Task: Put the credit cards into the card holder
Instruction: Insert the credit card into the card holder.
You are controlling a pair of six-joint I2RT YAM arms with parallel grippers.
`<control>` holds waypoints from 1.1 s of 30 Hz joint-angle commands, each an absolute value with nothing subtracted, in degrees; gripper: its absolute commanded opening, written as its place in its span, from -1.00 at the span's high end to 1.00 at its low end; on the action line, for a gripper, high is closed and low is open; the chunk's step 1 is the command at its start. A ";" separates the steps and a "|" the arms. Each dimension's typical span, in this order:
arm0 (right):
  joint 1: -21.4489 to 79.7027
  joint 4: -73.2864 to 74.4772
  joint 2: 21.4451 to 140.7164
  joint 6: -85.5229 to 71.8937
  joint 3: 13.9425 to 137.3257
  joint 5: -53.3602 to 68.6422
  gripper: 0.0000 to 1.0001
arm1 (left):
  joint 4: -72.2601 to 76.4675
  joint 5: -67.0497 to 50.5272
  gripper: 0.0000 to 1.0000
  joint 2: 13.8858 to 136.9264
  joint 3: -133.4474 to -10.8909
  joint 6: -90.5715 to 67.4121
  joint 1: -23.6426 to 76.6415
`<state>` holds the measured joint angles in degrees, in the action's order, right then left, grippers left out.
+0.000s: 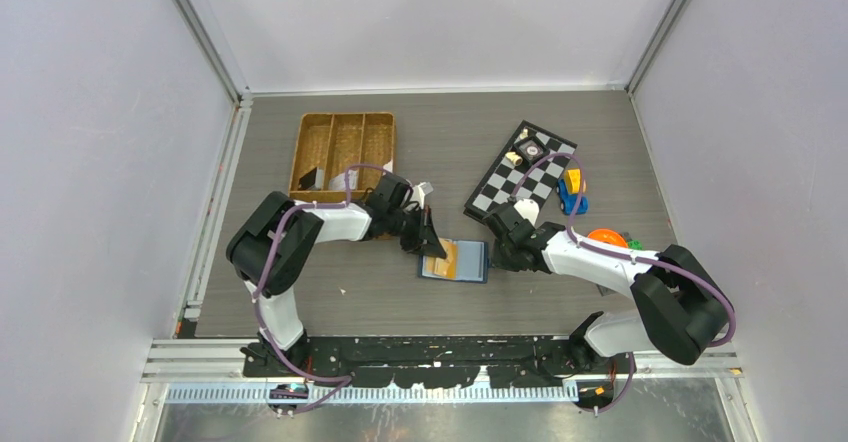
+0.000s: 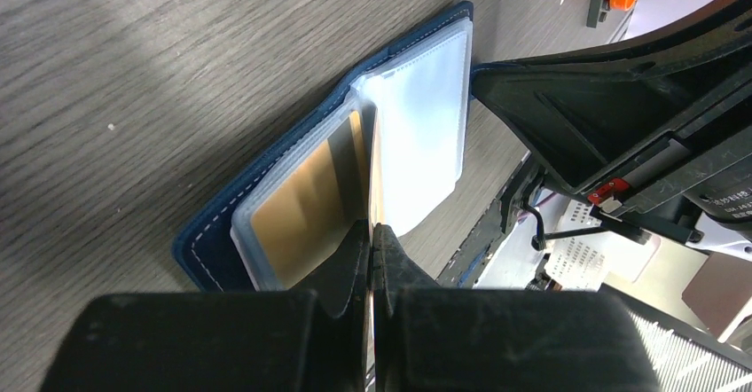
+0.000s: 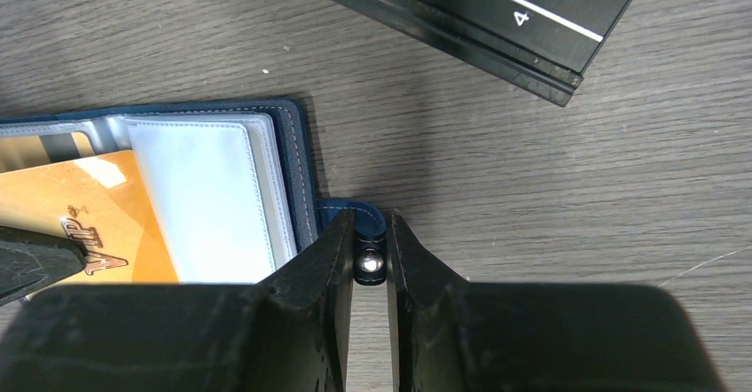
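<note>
The navy card holder (image 1: 470, 262) lies open on the table, its clear sleeves (image 2: 421, 135) facing up. My left gripper (image 1: 432, 245) is shut on an orange-tan credit card (image 1: 445, 256). In the left wrist view the card shows edge-on (image 2: 371, 170) between my closed fingertips, its far end in among the holder's sleeves (image 2: 306, 206). In the right wrist view the card (image 3: 80, 201) lies over the holder's left half. My right gripper (image 3: 369, 225) is shut on the holder's snap tab (image 3: 368, 216) at its right edge. Another tan card with a dark stripe is seen in the holder's left sleeve.
A checkerboard (image 1: 520, 172) with small pieces lies behind the right gripper; its edge (image 3: 497, 11) is close. A blue toy car (image 1: 572, 200) and an orange object (image 1: 607, 239) sit to the right. A wicker tray (image 1: 343, 152) stands at the back left.
</note>
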<state>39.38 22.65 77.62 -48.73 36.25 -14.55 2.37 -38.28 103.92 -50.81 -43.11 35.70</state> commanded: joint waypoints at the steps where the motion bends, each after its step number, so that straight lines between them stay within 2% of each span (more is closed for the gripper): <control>1: 39.54 24.36 78.69 -49.66 36.65 -17.15 0.84 | 5.45 -39.06 1.00 105.07 -50.93 -42.72 35.62; 33: 39.59 24.10 80.85 -49.13 37.57 -15.88 0.86 | 5.54 -43.33 1.00 106.80 -52.36 -38.52 34.41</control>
<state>39.38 23.68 78.78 -48.66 37.39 -14.52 5.54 -41.78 105.67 -50.83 -41.71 34.94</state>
